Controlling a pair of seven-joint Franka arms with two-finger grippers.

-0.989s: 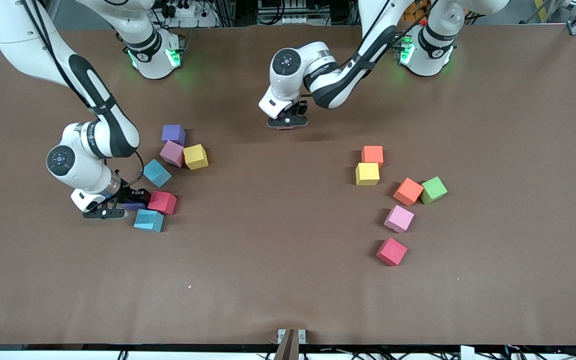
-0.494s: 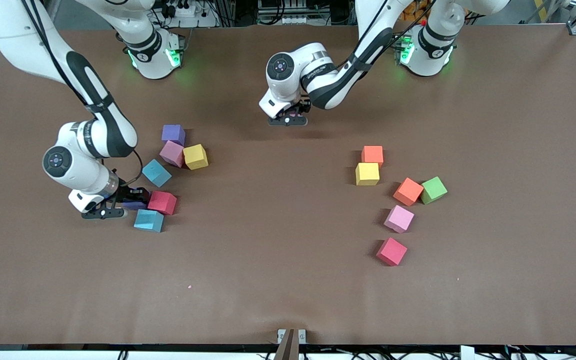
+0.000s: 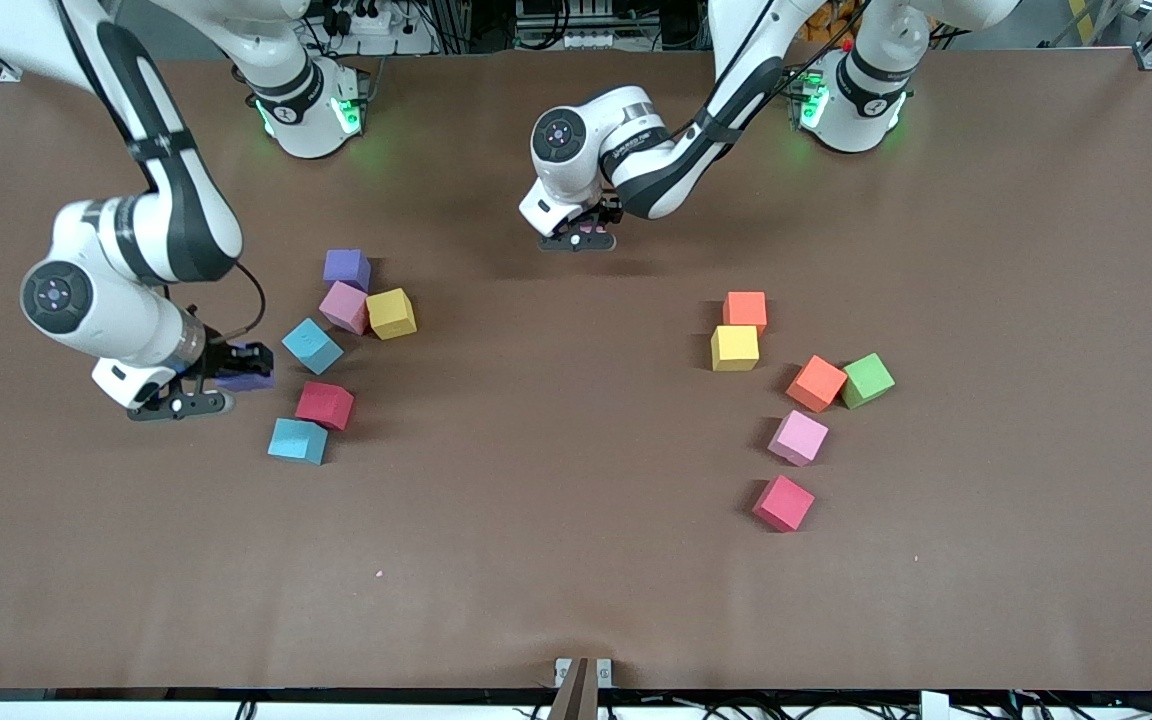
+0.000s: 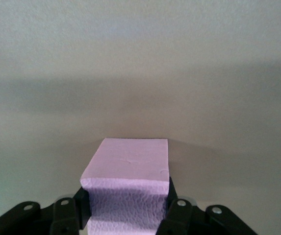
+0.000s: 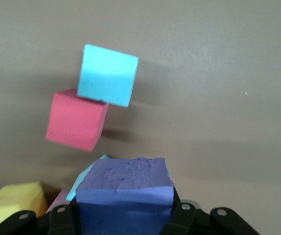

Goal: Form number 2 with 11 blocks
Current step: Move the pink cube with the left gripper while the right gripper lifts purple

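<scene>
My right gripper point(image 3: 198, 392) is shut on a purple block point(image 3: 246, 378), held above the table beside a light blue block point(image 3: 312, 345) and a red block point(image 3: 325, 404). In the right wrist view the purple block point(image 5: 125, 188) fills the gripper point(image 5: 125, 218). My left gripper point(image 3: 576, 238) is shut on a pink block point(image 4: 130, 166) over bare table near the arms' bases; the gripper point(image 4: 128, 215) clamps both its sides. Loose blocks lie in two groups. No number 2 is in view.
Toward the right arm's end lie purple point(image 3: 347, 267), pink point(image 3: 344, 306), yellow point(image 3: 391, 313) and light blue point(image 3: 297, 440) blocks. Toward the left arm's end lie orange point(image 3: 745, 309), yellow point(image 3: 734, 347), orange point(image 3: 816, 383), pink point(image 3: 798, 437), red point(image 3: 783, 502) and a green cube point(image 3: 868, 380).
My right gripper has risen with the purple block and drifted away from the red block toward the right arm's end. The left gripper shifted slightly toward the bases, then held still.
</scene>
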